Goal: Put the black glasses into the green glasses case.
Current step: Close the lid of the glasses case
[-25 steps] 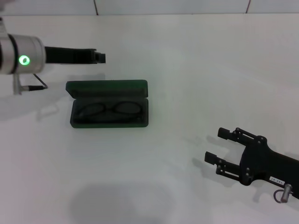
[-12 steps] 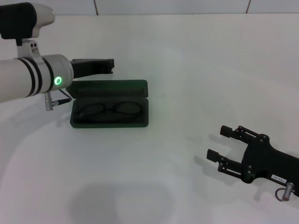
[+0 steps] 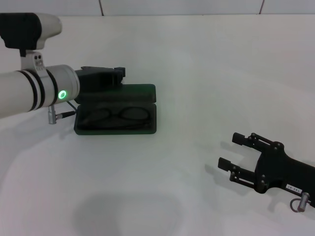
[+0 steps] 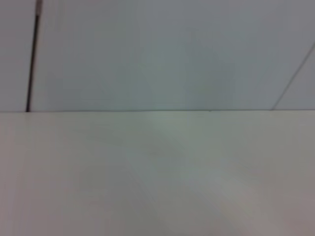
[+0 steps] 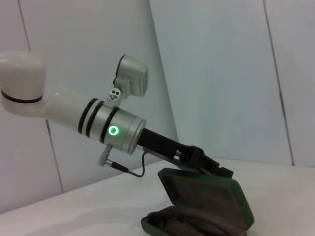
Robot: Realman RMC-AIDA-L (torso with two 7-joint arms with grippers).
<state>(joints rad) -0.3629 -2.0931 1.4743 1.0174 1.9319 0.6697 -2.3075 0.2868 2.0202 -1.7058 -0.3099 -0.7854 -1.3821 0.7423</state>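
Surface (image 3: 206, 69): white, carries everything.
Left claw (image 3: 114, 74): reaches over the case's raised lid from the far-left side; spread or pressed together, cannot tell.
Right claw (image 3: 230, 153): near right, well apart from case, fingers spread, holding nothing.
Green glasses case (image 3: 142, 129): open, left of centre.
Black glasses (image 3: 118, 116): lying inside case.

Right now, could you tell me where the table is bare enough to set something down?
The white table is bare between the green glasses case and the right hand, and beyond the case. It is crowded at the case's lid, where the left hand sits; the black glasses lie inside.
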